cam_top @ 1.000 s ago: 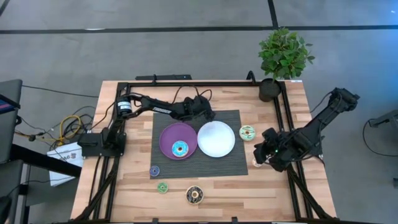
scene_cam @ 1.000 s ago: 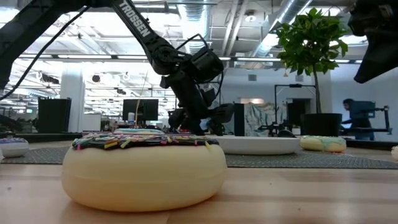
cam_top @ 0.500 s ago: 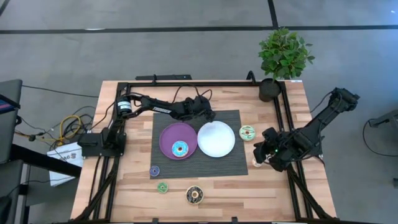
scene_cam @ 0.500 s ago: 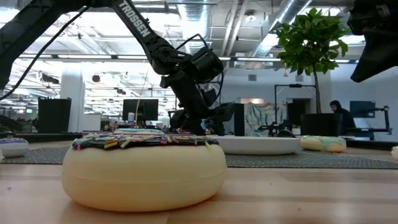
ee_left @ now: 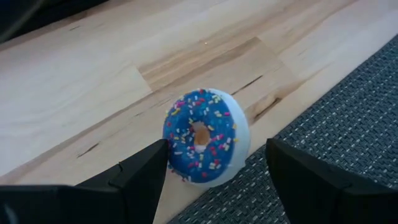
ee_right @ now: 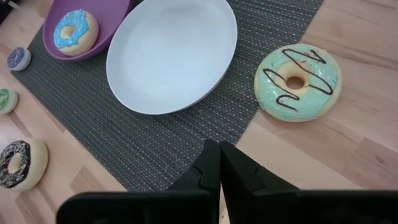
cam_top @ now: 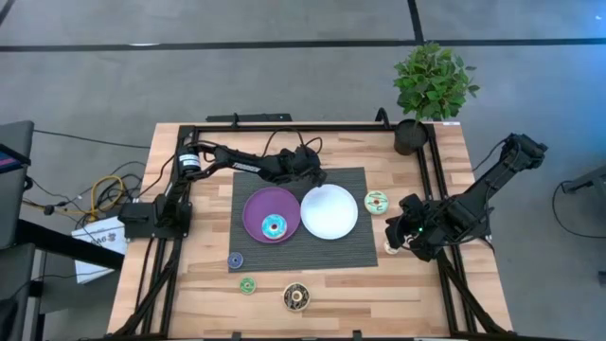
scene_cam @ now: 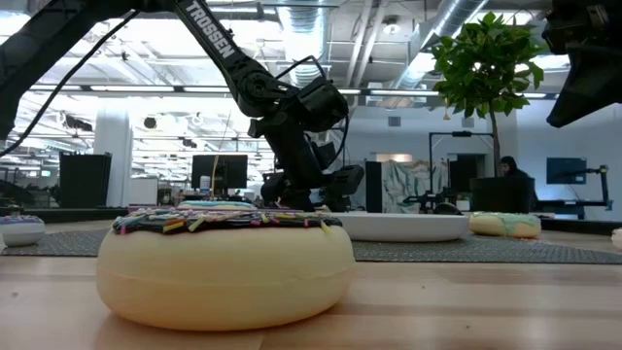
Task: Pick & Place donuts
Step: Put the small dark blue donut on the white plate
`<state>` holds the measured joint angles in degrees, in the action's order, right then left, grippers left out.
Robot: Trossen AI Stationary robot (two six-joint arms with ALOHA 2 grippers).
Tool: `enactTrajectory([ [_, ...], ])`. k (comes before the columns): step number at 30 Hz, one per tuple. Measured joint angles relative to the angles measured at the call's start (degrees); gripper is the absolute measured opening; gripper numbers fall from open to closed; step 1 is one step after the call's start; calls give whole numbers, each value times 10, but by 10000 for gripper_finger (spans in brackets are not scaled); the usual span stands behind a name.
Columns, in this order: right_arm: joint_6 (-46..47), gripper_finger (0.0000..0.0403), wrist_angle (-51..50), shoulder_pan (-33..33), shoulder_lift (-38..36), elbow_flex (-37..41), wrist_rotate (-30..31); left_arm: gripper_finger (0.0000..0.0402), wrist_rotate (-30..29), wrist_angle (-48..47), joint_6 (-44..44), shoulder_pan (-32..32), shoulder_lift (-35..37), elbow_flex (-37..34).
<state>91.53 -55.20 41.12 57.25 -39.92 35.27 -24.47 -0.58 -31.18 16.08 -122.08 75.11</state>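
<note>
My left gripper (ee_left: 217, 149) is open at the far edge of the dark mat, near the white plate (cam_top: 251, 213). Its fingers stand on either side of a blue donut with sprinkles (ee_left: 205, 137), which rests tilted, half on the wood and half on the mat's edge. My right gripper (ee_right: 219, 168) is shut and waits above the table's right side (cam_top: 402, 232). A cyan donut (cam_top: 275, 225) lies in the purple plate. A mint donut with brown drizzle (cam_top: 376, 202) lies on the wood to the right of the white plate (cam_top: 329, 210).
Near the front edge lie a small purple-blue donut (cam_top: 235, 260), a small green one (cam_top: 247, 285) and a cream donut with dark brown icing (cam_top: 295, 297). A potted plant (cam_top: 431, 85) stands at the far right corner. A black frame rails the table's sides.
Both arms have stayed nearly still. A person in the room far behind the table has walked across toward the plant's pot.
</note>
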Motion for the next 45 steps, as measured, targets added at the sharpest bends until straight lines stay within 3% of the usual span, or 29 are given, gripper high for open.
enactTrajectory([
  [13, 0, 0, 0, 0, 0, 0, 0, 261, -5, 2, 6, 0, 0, 0],
  [23, 0, 0, 0, 0, 0, 0, 0, 183, -3, 3, 16, 0, 0, 0],
  [29, 0, 0, -1, 0, 0, 0, 7, 158, -2, 3, 16, 0, 0, 0],
  [35, 0, 0, -6, 0, 0, 0, 7, 153, 2, 2, 22, 0, 0, 0],
  [45, -3, 0, -16, -11, 2, 0, 12, 152, 46, -7, 115, -4, 26, 1],
])
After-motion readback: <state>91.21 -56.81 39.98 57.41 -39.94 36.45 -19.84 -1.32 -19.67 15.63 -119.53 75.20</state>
